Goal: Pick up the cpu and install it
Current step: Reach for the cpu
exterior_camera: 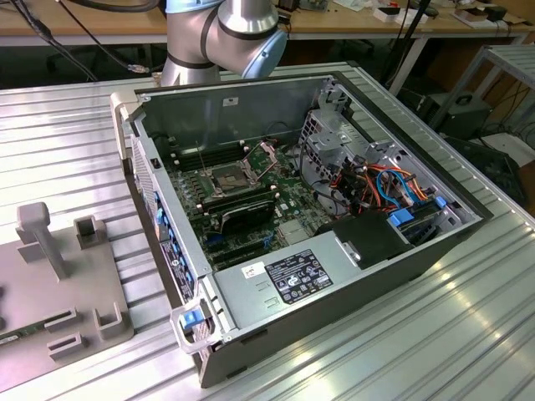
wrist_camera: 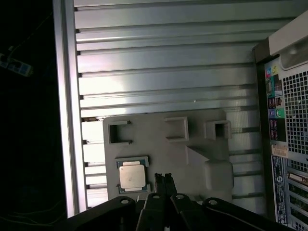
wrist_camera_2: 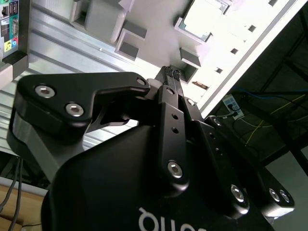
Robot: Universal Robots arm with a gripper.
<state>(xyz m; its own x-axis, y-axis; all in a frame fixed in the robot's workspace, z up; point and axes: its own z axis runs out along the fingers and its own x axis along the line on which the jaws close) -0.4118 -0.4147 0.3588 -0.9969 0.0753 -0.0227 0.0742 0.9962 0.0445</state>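
My gripper (wrist_camera: 163, 177) hovers, fingers pressed together on nothing — the cpu (wrist_camera: 131, 175) lies in its pocket on the grey fixture plate (wrist_camera: 154, 149), just beside my tips. I judge 0 steps done: pickup and seating in the open socket (exterior_camera: 227, 177) both remain.

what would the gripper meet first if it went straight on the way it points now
Probably the grey fixture plate, on bare surface just beside the cpu, not the chip itself. In the first wrist view the gripper points there; how far off the plate lies is unclear.
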